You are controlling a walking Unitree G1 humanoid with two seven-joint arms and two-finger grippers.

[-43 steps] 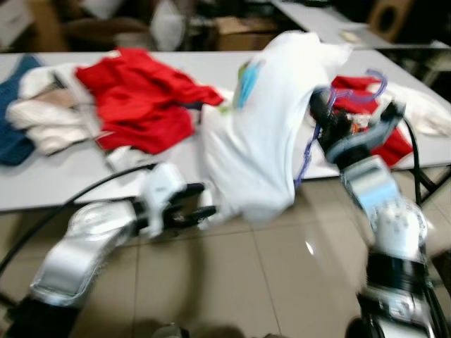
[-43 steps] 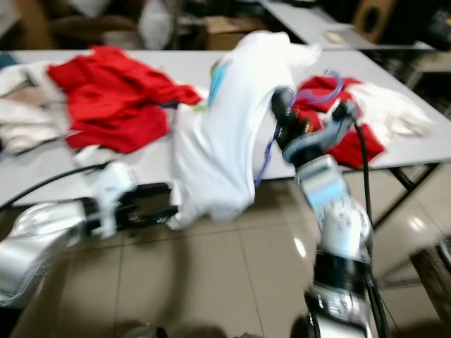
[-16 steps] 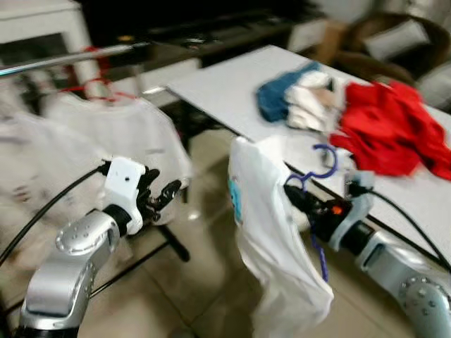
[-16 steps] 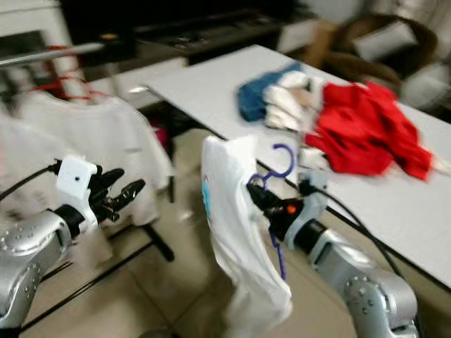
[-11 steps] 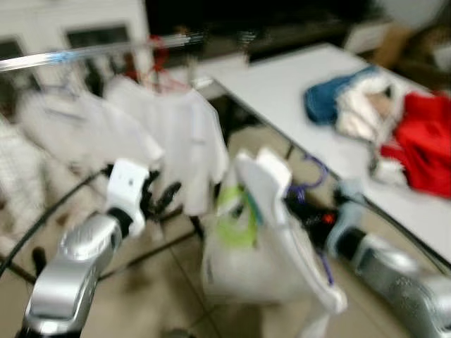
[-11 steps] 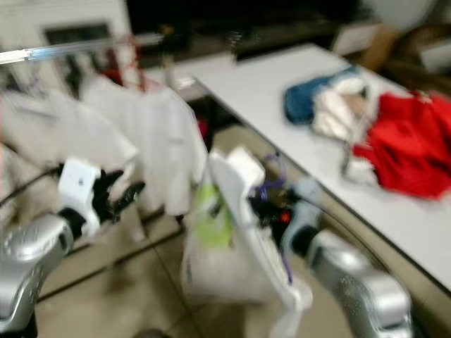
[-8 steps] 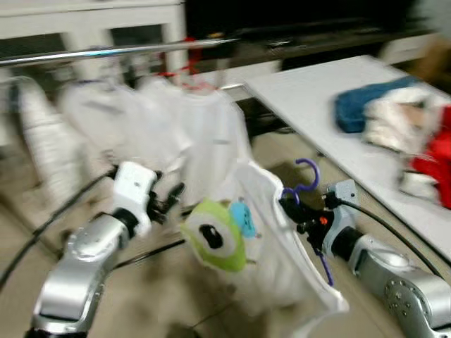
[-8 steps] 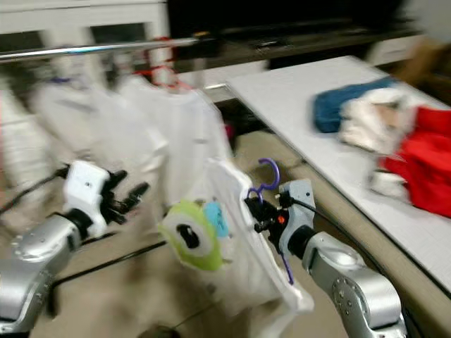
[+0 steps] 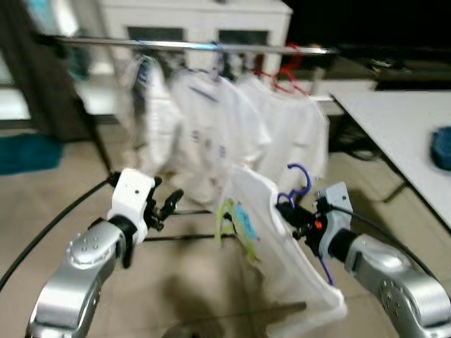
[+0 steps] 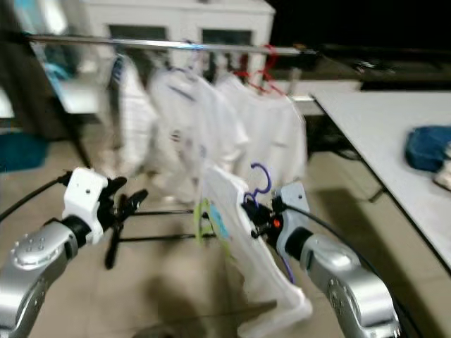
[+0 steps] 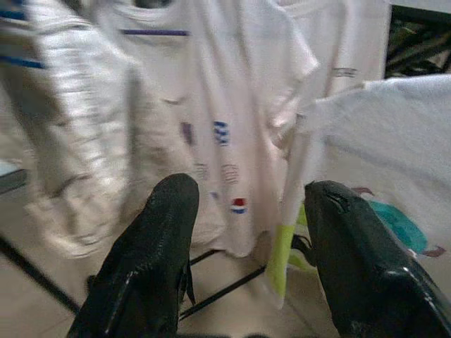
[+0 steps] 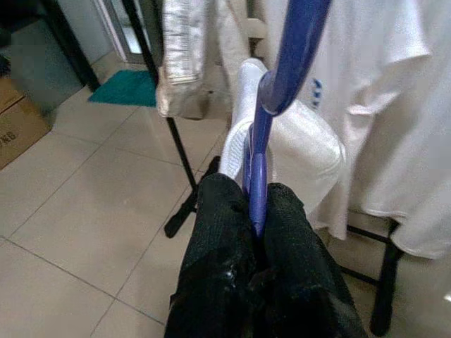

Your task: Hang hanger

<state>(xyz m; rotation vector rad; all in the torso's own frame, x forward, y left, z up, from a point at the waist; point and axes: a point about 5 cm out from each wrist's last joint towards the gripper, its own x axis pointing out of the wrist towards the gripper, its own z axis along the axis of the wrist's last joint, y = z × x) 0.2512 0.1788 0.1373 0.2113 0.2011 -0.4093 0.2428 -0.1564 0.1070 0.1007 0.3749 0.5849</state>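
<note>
My right gripper (image 9: 287, 210) is shut on a purple hanger (image 9: 301, 184), whose hook points up. A white T-shirt (image 9: 275, 267) with a green and blue print hangs from it. In the right wrist view the hanger's purple stem (image 12: 271, 105) runs between the closed fingers (image 12: 218, 232). The clothes rail (image 9: 197, 46) crosses the view ahead, higher than the hanger, with several white shirts (image 9: 211, 127) on it. My left gripper (image 9: 168, 204) is open and empty, left of the held shirt. In the left wrist view, its fingers (image 11: 158, 239) frame the hung shirts (image 11: 211, 120).
The rack's dark legs and floor bar (image 9: 190, 238) lie on the tiled floor below the shirts. A white table (image 9: 405, 120) with a blue cloth (image 9: 442, 148) stands at the right. A white cabinet (image 9: 204, 24) is behind the rail. A teal mat (image 9: 25, 151) lies at the left.
The whole view has swung from the table of clothes to the clothes rack, which now faces me. My right gripper still holds the hanger with the shirt; my left stays open.
</note>
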